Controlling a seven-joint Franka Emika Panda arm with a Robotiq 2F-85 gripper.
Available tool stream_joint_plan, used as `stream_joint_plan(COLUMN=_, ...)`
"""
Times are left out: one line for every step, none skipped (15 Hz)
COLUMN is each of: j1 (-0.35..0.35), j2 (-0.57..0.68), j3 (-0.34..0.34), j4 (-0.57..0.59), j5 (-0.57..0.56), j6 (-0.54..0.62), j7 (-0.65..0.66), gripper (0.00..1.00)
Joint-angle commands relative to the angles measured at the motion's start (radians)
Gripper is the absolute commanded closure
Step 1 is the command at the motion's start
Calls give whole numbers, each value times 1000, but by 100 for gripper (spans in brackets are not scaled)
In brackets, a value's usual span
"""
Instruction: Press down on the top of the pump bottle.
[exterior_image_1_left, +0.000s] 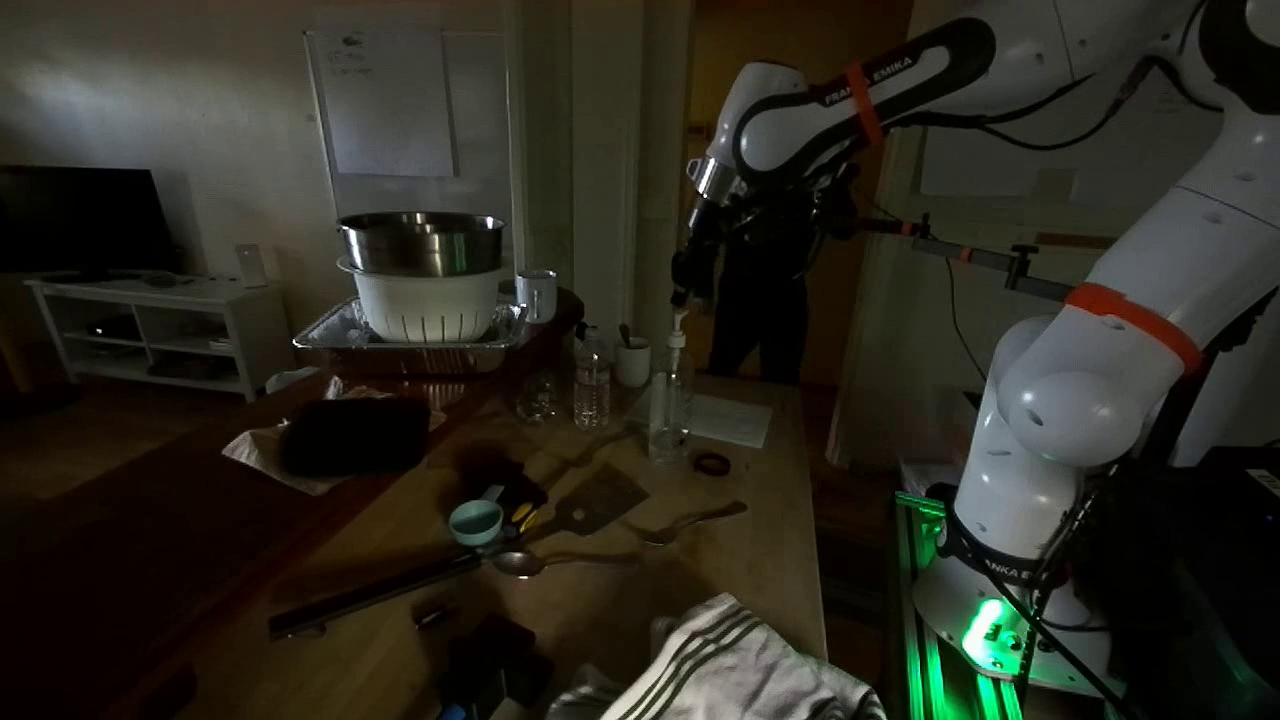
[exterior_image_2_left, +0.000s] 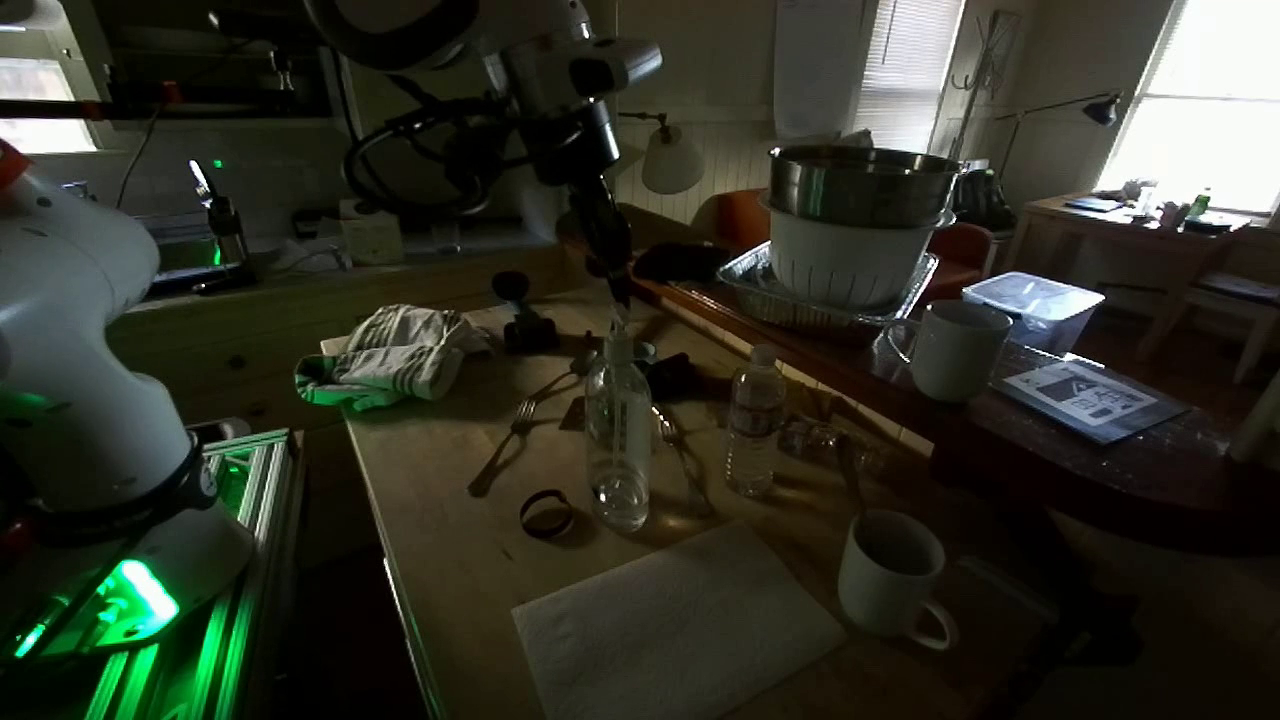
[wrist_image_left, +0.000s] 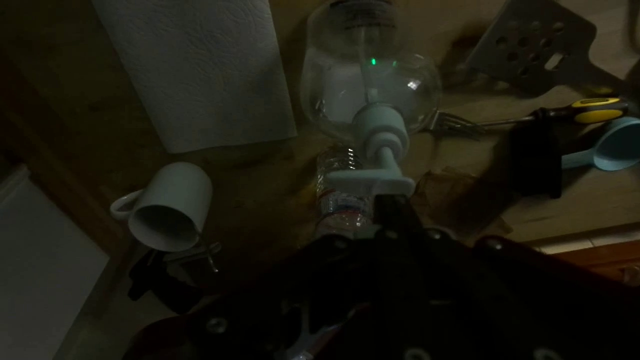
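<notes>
- Pump bottle (exterior_image_2_left: 618, 440) stood upright on the wooden table (exterior_image_2_left: 430, 520), near the middle of both exterior views; its body was clear, its pump head (wrist_image_left: 370, 180) white.
- At the far left of an exterior view stood the white arm (exterior_image_2_left: 80, 390), with green light at its base.
- Next lay a striped towel (exterior_image_2_left: 400, 355), bunched at the table's edge.
- A fork (exterior_image_2_left: 498, 455) lay flat between the towel and the pump bottle.
- A dark ring (exterior_image_2_left: 526, 512) lay just beside the bottle's foot, on its left.
- Over the pump bottle, the gripper (wrist_image_left: 392, 202) pointed down, its fingers together and nothing visible in their hold. The tips were right at the pump head; whether they touched it could not be told.
- Another fork (exterior_image_2_left: 688, 470) lay just right of the bottle.
- A sheet of paper towel (exterior_image_2_left: 680, 625) lay flat near the bottle's foot, mostly to the right.
- A labelled water bottle (exterior_image_2_left: 755, 425) stood upright near the pump bottle, apart from it.
- Beyond, a foil tray (exterior_image_2_left: 752, 285) bore a white colander (exterior_image_2_left: 850, 265), with a metal pot (exterior_image_2_left: 865, 190) stacked on top.
- Nearer, a white mug (exterior_image_2_left: 890, 580) stood on the table, a utensil (exterior_image_2_left: 852, 475) sticking out.
- Farther right, a second mug (exterior_image_2_left: 955, 350) stood on a darker counter (exterior_image_2_left: 1060, 480).
- Beside that mug, a printed card (exterior_image_2_left: 1085, 400) lay flat.
</notes>
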Motion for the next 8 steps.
stream_joint_plan(j1=4, j2=33, j3=-2, j4=15, j5=-3, j6=4, j7=7, gripper=100)
stream_joint_plan(j1=4, j2=35, j3=-3, j4=15, j5=-2, j6=2, j7=5, gripper=100)
stream_joint_plan(j1=5, j2=37, j3=-3, j4=17, j5=2, j6=-5, j7=6, gripper=100)
stream_joint_plan(j1=4, j2=40, j3=-3, j4=18, j5=-1, j6=-3, j7=5, gripper=100)
stream_joint_plan(j1=5, j2=43, j3=-5, j4=19, j5=2, j6=-5, j7=3, gripper=100)
stream_joint_plan(j1=5, j2=46, j3=-5, j4=19, j5=2, j6=-2, j7=2, gripper=100)
stream_joint_plan(j1=7, j2=49, j3=-7, j4=20, j5=3, j6=-3, j7=-1, gripper=100)
stream_joint_plan(j1=8, j2=52, j3=-7, j4=20, j5=6, j6=-6, j7=-3, gripper=100)
